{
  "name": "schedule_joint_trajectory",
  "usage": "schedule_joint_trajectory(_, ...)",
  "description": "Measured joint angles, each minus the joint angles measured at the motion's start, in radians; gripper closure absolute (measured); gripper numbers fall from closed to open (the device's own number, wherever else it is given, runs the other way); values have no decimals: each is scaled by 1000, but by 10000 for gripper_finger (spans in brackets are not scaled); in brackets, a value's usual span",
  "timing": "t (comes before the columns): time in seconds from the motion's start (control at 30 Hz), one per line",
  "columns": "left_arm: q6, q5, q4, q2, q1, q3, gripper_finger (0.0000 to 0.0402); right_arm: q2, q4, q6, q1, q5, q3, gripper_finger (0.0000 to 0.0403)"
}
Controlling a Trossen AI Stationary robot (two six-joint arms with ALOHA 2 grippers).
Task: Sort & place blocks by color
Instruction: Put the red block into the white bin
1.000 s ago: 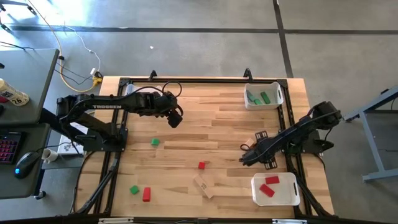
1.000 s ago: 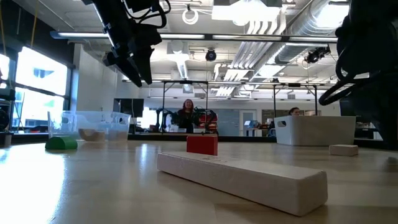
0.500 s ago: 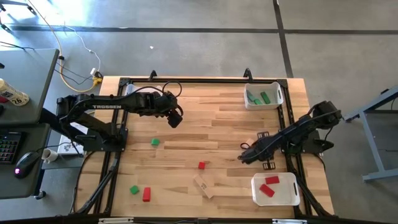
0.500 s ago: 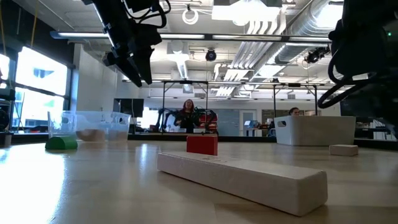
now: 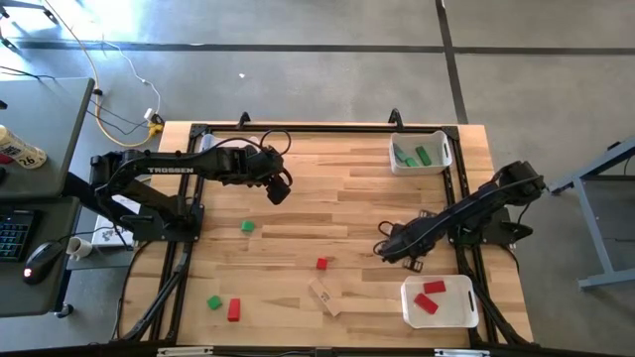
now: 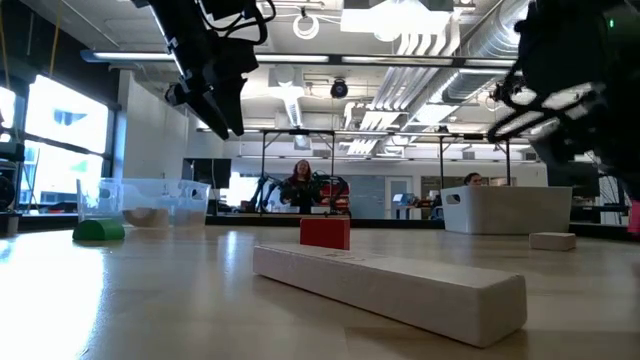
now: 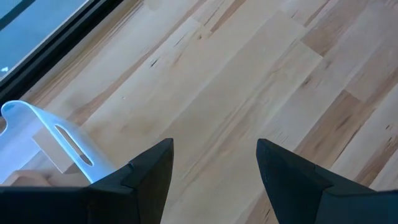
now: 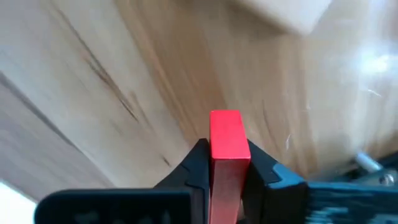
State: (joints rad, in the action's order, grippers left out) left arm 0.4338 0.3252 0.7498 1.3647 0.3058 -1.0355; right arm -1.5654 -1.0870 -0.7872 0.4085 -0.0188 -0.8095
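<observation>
Right wrist view alone, gripper [image 8: 227, 163] clamping red block [image 8: 226, 140]

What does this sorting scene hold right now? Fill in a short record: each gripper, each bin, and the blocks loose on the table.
right gripper: shut on a red block, above the table mid-right
left gripper: open, empty, over the table's far left part
far bin: green blocks
near bin: two red blocks
loose on table: green block, small red block, tan bar, green block, red bar
</observation>
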Motion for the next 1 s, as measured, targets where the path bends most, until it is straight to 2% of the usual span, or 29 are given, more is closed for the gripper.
schedule_joint_trajectory(0.2, -55, -8, 0, 0, 0, 0, 183, 0, -177, -228, 35, -99, -163, 373)
schedule_joint_trajectory(0.37, -116, -24, 0, 0, 0, 0, 183, 1, -272, -343, 79, -105, -330, 373)
schedule_joint_trajectory(0.6, -131, -26, -1, 0, -22, 0, 183, 2, -302, -492, 180, -103, -537, 373)
schedule_joint_trajectory(0.73, -157, -27, -2, 0, -46, 0, 183, 2, -319, -647, 258, -133, -569, 373)
schedule_joint_trajectory(1.0, -122, -30, -78, 0, -94, 0, 183, 1, -273, -897, 431, -135, -531, 373)
